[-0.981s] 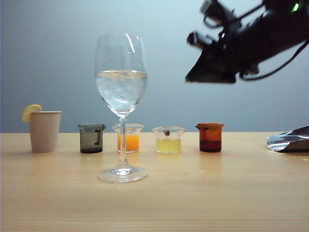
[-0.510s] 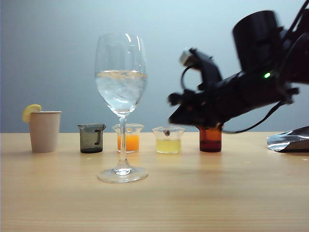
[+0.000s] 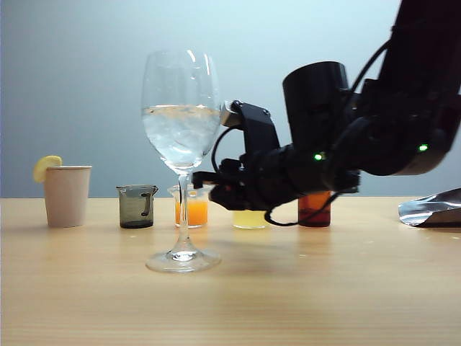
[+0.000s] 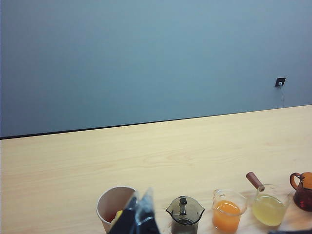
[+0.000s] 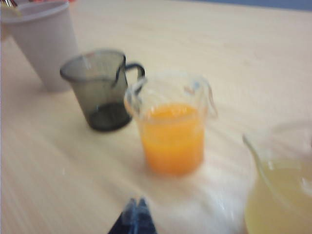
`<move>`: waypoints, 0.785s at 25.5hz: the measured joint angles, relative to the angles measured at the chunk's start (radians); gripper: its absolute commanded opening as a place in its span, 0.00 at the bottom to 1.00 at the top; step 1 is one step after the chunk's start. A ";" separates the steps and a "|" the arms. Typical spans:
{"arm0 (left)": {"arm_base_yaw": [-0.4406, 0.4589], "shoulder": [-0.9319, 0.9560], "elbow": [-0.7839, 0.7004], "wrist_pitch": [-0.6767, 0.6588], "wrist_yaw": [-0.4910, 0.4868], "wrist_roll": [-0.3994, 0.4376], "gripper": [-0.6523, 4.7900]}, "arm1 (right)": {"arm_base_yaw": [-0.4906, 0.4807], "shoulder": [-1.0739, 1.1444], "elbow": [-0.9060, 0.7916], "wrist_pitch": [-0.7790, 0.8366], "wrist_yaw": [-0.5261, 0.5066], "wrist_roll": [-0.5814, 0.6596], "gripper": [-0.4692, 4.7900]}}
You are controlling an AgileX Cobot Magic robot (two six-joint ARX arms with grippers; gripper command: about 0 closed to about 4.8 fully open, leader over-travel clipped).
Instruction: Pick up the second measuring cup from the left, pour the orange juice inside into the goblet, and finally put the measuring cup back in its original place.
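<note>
The second measuring cup from the left point(image 3: 194, 211) is a small clear beaker holding orange juice point(image 5: 171, 136). It stands on the table behind the stem of the goblet point(image 3: 180, 122), a tall wine glass half full of clear liquid. My right gripper point(image 3: 198, 177) is shut and empty. It reaches in low from the right, with its tip near the cup's rim. In the right wrist view the right gripper point(image 5: 137, 200) stays short of the cup point(image 5: 170, 122). My left gripper point(image 4: 142, 191) is shut and empty, in front of the paper cup point(image 4: 114, 207). The orange cup point(image 4: 229, 210) shows there too.
Along the row stand a paper cup with a lemon slice point(image 3: 66, 194), a smoky grey cup point(image 3: 137, 207), a pale yellow cup point(image 3: 248, 219) half hidden behind my right arm, and a red-brown cup point(image 3: 315, 210). A silver foil bag point(image 3: 432, 209) lies far right.
My right arm has swung down from the upper right and leftward to table level. It now covers the yellow cup, with its tip near the orange cup. The cups and goblet have not moved.
</note>
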 measured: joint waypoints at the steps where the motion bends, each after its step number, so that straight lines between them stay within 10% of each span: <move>1: 0.000 0.000 0.000 -0.001 0.000 0.000 0.11 | 0.000 0.007 0.014 0.000 -0.001 0.000 0.07; 17: 0.000 0.000 0.000 -0.035 0.000 0.001 0.11 | 0.023 0.141 0.164 -0.001 0.008 0.000 0.08; 20: 0.000 0.000 0.000 -0.043 0.000 0.011 0.11 | 0.026 0.145 0.167 -0.008 0.022 0.000 0.44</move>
